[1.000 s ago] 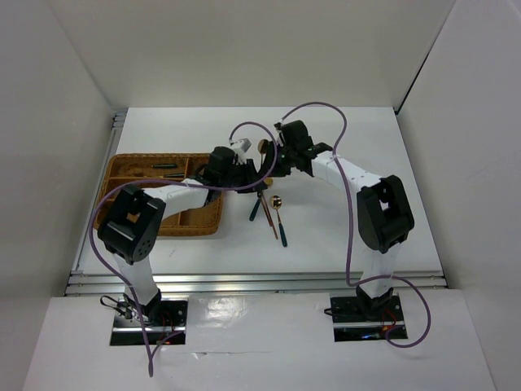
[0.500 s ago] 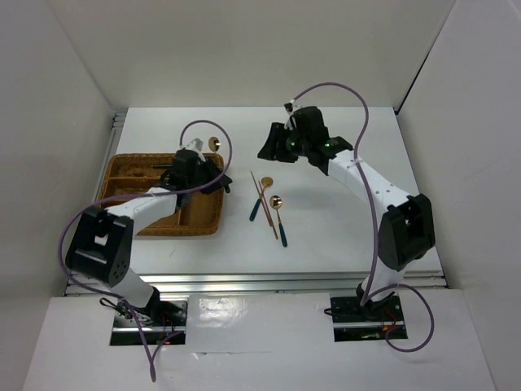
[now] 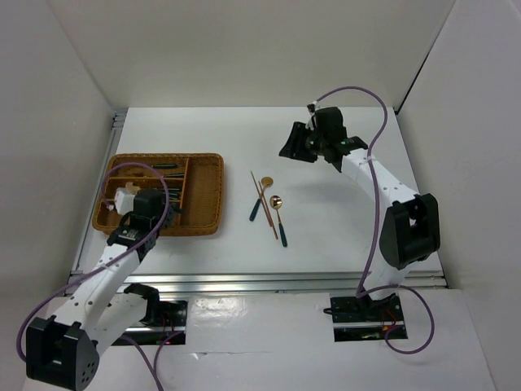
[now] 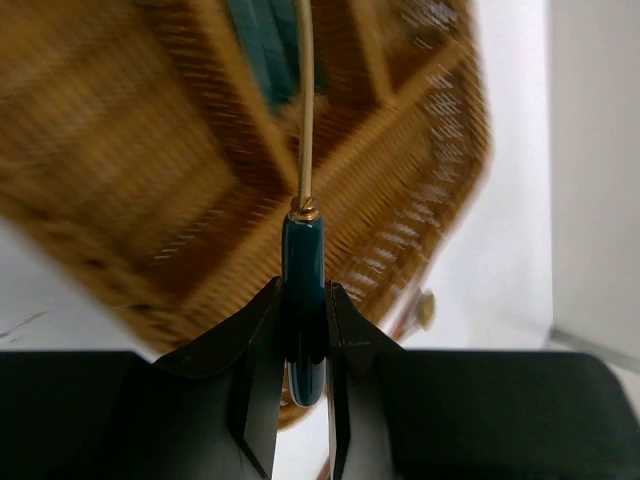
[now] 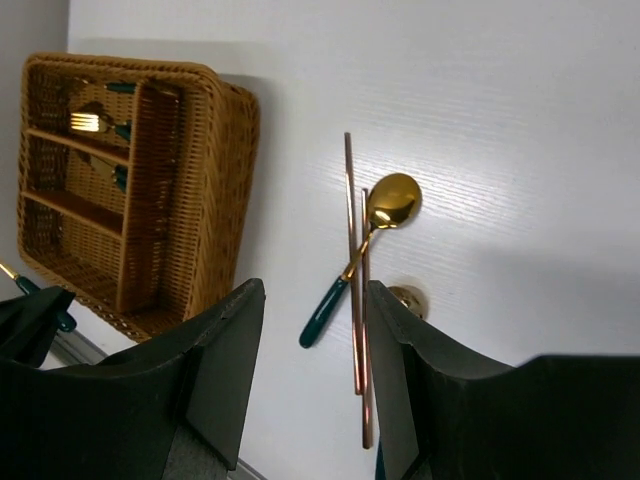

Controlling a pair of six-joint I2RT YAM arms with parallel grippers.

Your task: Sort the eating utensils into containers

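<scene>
The brown wicker tray (image 3: 207,195) lies at the left and holds several teal-handled utensils; a gold fork (image 5: 85,122) shows in one compartment. My left gripper (image 3: 132,202) hangs over the tray's near-left part. It is shut (image 4: 303,290) on the teal handle of a gold-shafted utensil (image 4: 303,250), whose head is out of view. On the table lie two gold spoons (image 3: 267,182) (image 3: 276,201) with teal handles and a pair of gold chopsticks (image 3: 264,205). My right gripper (image 3: 293,143) is open and empty (image 5: 315,290), high above and to the far right of them.
White walls close in the table on the left, back and right. Purple cables loop off both arms. The tray (image 5: 225,190) sits a hand's width left of the loose chopsticks (image 5: 352,260) and the spoon (image 5: 392,200).
Both grippers were together over the table's middle. My left gripper has swung back left over the tray with the utensil. My right gripper has drawn away to the far right.
</scene>
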